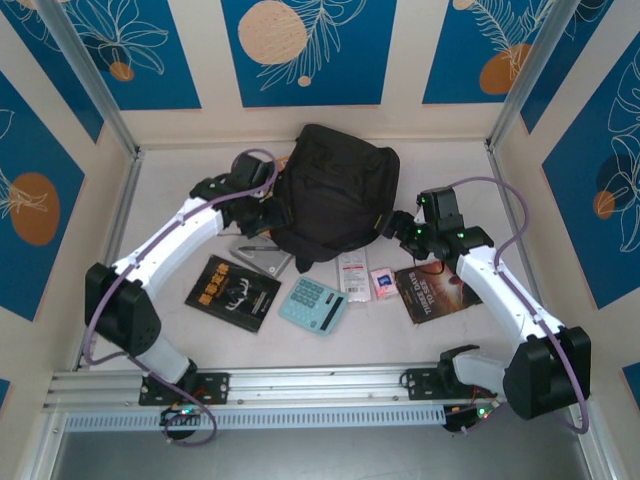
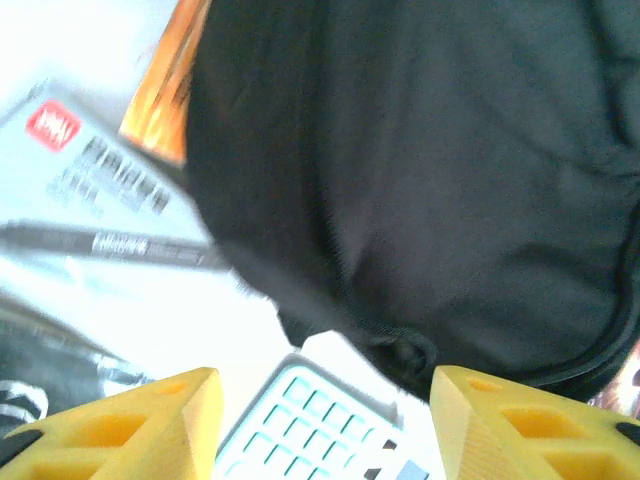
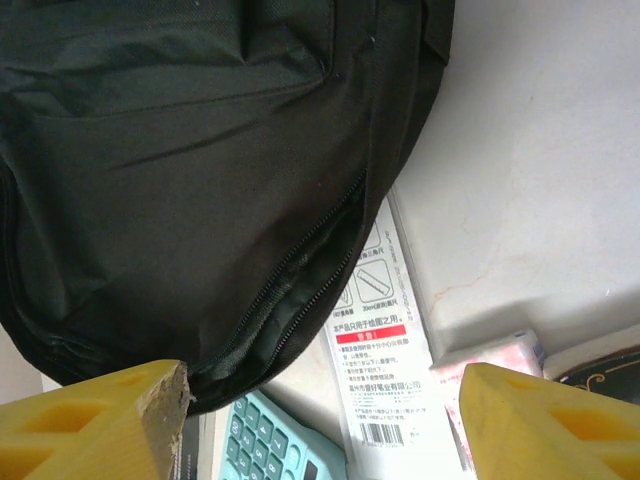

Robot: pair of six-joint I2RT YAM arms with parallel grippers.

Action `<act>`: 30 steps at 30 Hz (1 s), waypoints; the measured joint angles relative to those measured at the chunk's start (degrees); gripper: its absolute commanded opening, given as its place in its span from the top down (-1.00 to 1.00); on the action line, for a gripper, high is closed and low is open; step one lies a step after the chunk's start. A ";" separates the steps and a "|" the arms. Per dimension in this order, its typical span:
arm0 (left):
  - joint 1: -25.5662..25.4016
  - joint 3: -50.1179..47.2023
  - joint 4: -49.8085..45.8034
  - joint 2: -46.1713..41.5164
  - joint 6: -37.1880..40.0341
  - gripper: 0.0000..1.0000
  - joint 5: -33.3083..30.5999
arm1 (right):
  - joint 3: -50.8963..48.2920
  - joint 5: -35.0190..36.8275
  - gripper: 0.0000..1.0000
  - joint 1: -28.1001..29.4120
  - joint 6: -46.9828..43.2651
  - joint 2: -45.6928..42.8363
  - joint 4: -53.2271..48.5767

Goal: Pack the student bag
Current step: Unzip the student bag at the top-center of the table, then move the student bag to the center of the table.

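Student bag (image 1: 335, 190) lies slumped in the middle of the table (image 1: 455, 165). Almost everything loose sits just on its near side.

Left gripper (image 2: 322, 388): at the bag's left flank, fingers parted at a middling gap, nothing between them. Right gripper (image 3: 325, 378): at the bag's right flank, fingers wide, holding nothing.

Count:
- bags: one
- books: three, a black-covered book (image 1: 232, 292) near-left of the bag, a dark brown book (image 1: 437, 290) near-right and an orange one partly under the bag's far-left side
- calculator (image 1: 313, 305): one, straight in front of the bag
- grey pen pack (image 1: 262, 256): one, partly tucked under the bag's near-left edge
- white labelled packet (image 3: 375, 340): one, touching the bag's near edge
- small pink packet (image 3: 495, 362): one, just right of the white one

Risks, as I judge them:
- The zipper (image 3: 290, 290) runs along soft, wrinkled cloth. I cannot tell whether it is open. A pinch here may take loose fabric and not the pull.
- The bag overlaps the pen pack and the packet, so tugging the bag could drag or scatter them.
- Both arms crowd the same bag, and a careless inward move could knock the wrists together.
- A one-sided pull would slide the limp bag rather than spread its mouth.
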 measured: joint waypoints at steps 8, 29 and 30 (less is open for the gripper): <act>-0.90 -4.42 4.96 -0.66 -5.22 -0.13 2.34 | 1.55 0.02 -0.38 2.51 -7.89 0.70 2.89; -5.27 -4.42 9.09 3.61 -5.97 1.00 2.38 | 2.34 -1.42 -0.13 12.37 -33.57 1.27 13.94; -5.27 -4.42 8.87 3.54 -5.42 1.00 2.23 | 2.34 -2.54 -0.13 13.11 -37.59 1.55 14.47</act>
